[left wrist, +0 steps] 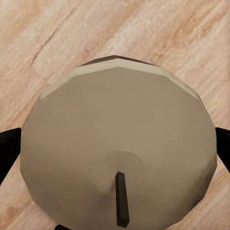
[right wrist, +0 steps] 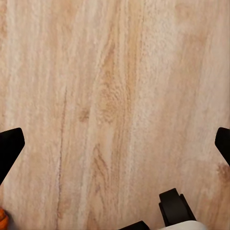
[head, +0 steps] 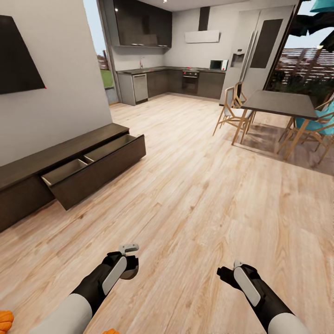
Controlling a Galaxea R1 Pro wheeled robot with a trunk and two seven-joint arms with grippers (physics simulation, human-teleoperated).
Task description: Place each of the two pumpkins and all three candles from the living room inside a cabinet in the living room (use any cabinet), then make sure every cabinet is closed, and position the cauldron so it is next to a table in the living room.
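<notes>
My left gripper (head: 129, 260) is shut on a cream-beige candle (left wrist: 120, 139) with a dark wick, held low over the plank floor. Black fingertips (left wrist: 6, 148) press the candle's sides. My right gripper (head: 228, 270) is open, with bare floor between its fingers (right wrist: 9, 146). The long dark-brown cabinet (head: 23, 174) runs along the left wall, and its wide drawer (head: 95, 169) is pulled out, its two compartments looking empty. One orange pumpkin (head: 4, 321) lies at the bottom-left corner and another pumpkin (head: 110, 331) peeks over the bottom edge. The cauldron and the coffee table are out of view.
A dark dining table (head: 278, 104) with wooden chairs (head: 232, 109) stands at the right. A kitchen with dark units (head: 185, 81) lies at the far end. A black TV (head: 18, 55) hangs above the cabinet. Wood floor stretches between me and the drawer.
</notes>
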